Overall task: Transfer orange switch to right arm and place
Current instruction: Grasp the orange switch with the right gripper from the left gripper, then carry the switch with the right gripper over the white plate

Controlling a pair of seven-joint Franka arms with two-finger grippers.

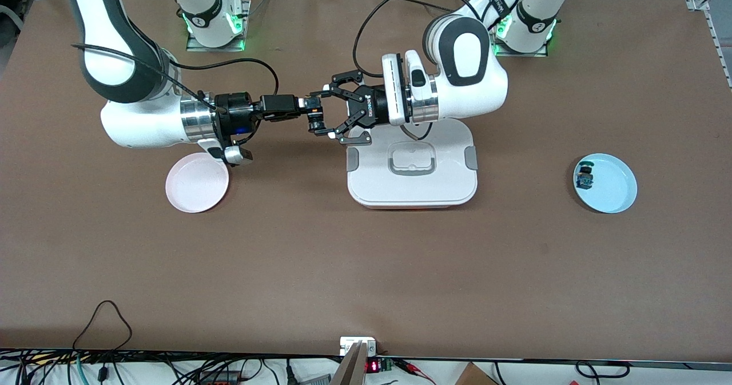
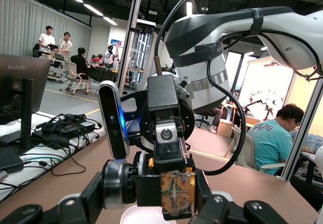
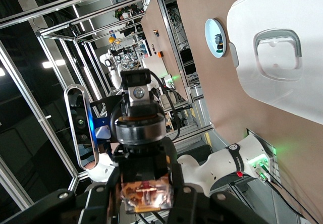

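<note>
The orange switch (image 1: 314,119) hangs in the air between the two hands, over the bare table between the pink plate (image 1: 197,183) and the white lidded box (image 1: 412,170). My right gripper (image 1: 311,109), slim and straight-fingered, is shut on it. My left gripper (image 1: 330,112) faces it head-on with its linkage fingers spread wide around the switch, not pressing it. In the left wrist view the switch (image 2: 176,192) shows its orange body up close against the right hand. The right wrist view shows the switch (image 3: 146,193) between dark fingers.
A blue plate (image 1: 616,189) toward the left arm's end of the table holds a small blue-and-green switch (image 1: 584,176). The pink plate lies under the right arm's wrist. The white box lies under the left arm's hand. Cables run along the table edge nearest the front camera.
</note>
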